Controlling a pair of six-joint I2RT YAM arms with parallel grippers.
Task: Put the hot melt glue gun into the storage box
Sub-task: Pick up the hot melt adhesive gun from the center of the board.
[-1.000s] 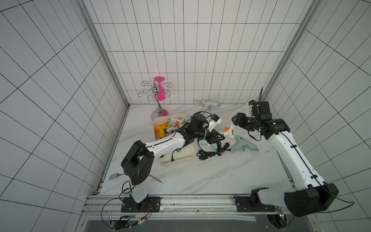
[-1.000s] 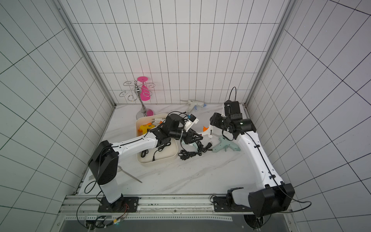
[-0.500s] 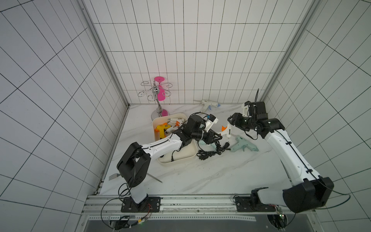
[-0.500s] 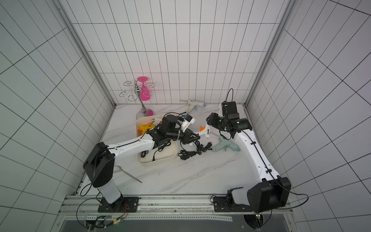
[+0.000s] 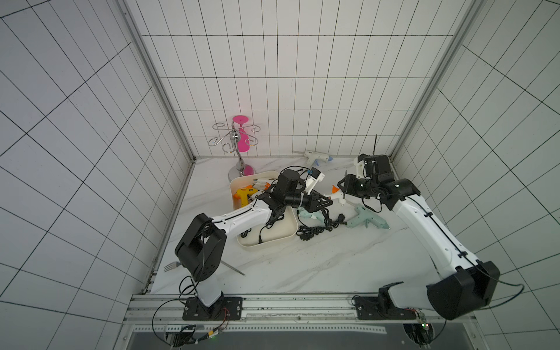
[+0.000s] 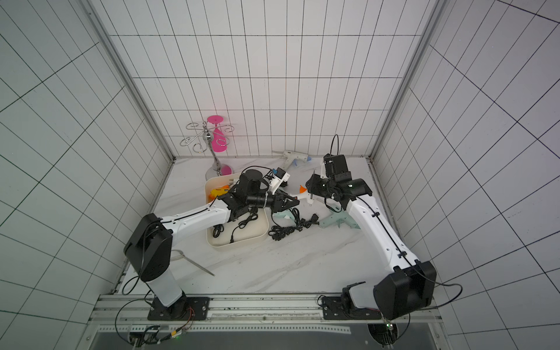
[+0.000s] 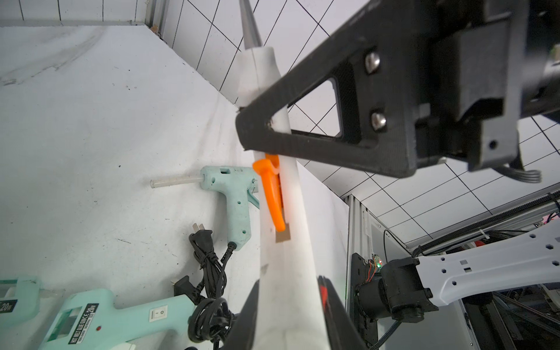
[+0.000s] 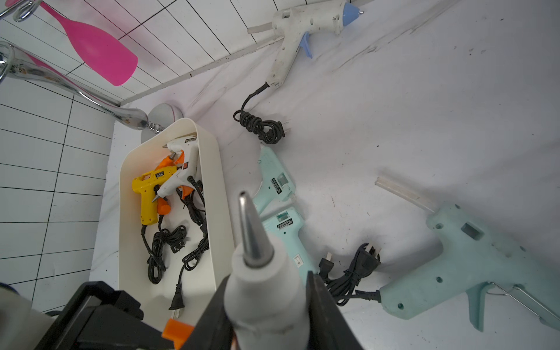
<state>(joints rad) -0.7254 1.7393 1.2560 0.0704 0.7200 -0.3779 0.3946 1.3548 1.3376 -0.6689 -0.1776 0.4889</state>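
A white plastic hot melt glue gun point(image 7: 286, 257) with an orange trigger and a tapered bare-metal nozzle hangs in the air between the two arms. It is just beside the long wall of the cream-white plastic storage box point(image 5: 266, 245) that faces the right arm, not inside the box. The left gripper point(image 5: 325, 202) is clamped on the gun's handle. The right gripper point(image 5: 342, 191) pinches the smooth barrel just behind the nozzle, whose tip pokes out past its black fingers point(image 7: 318, 151). The gun's handle runs from the left gripper towards the right one, the barrel across it, nozzle end up. Beneath it, on the glossy grey-veined white marble tabletop point(image 5: 303, 266), lie matte mint-green glue guns point(image 5: 365, 219) and a tangle of black cords point(image 5: 315, 233). The box — shallow, with rounded corners — holds a yellow glue gun point(image 5: 244, 194) and coiled cords. White rectangular wall tiles point(image 5: 272, 75) with dark grout enclose the table on three sides. At the back stands a chrome wire rack point(image 5: 232, 137) with a pink glass point(image 5: 242, 145) hung on it. A white glue gun with a blue tip point(image 5: 316, 156) lies against the back wall.
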